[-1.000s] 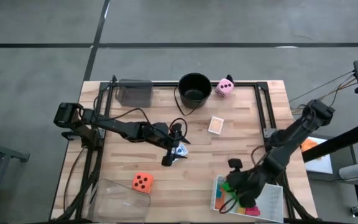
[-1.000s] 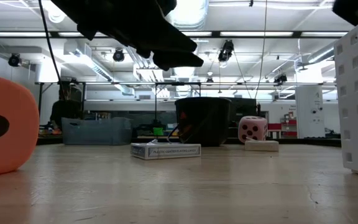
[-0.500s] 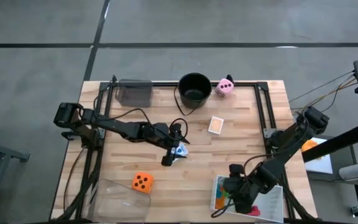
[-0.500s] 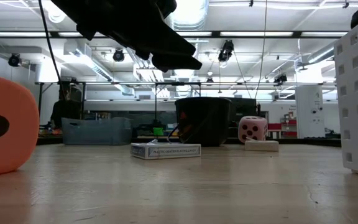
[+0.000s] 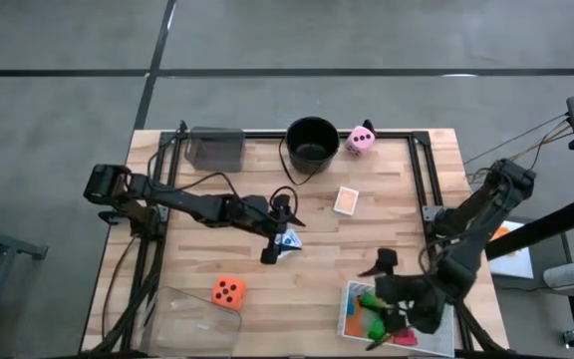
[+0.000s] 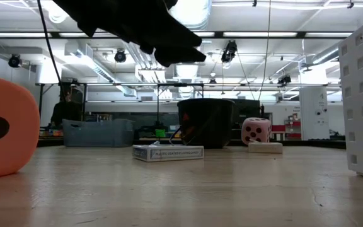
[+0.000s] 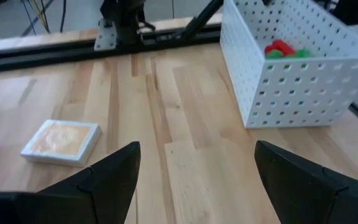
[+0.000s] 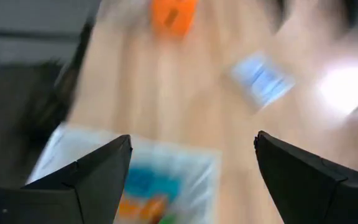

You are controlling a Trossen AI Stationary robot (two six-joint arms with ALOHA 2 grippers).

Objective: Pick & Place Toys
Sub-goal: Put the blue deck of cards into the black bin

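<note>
Two arms show from above: your left gripper hangs over a card deck mid-table, your right gripper over the white tray of bricks. Left wrist: fingers apart, empty. Right wrist: fingers spread, nothing between.

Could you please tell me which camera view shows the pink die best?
The low view shows the pink die best: side on, beside the black bucket, its dark dots clear. The high view shows it smaller, from above, at the table's far edge right of the bucket. Neither wrist view shows it.
</note>
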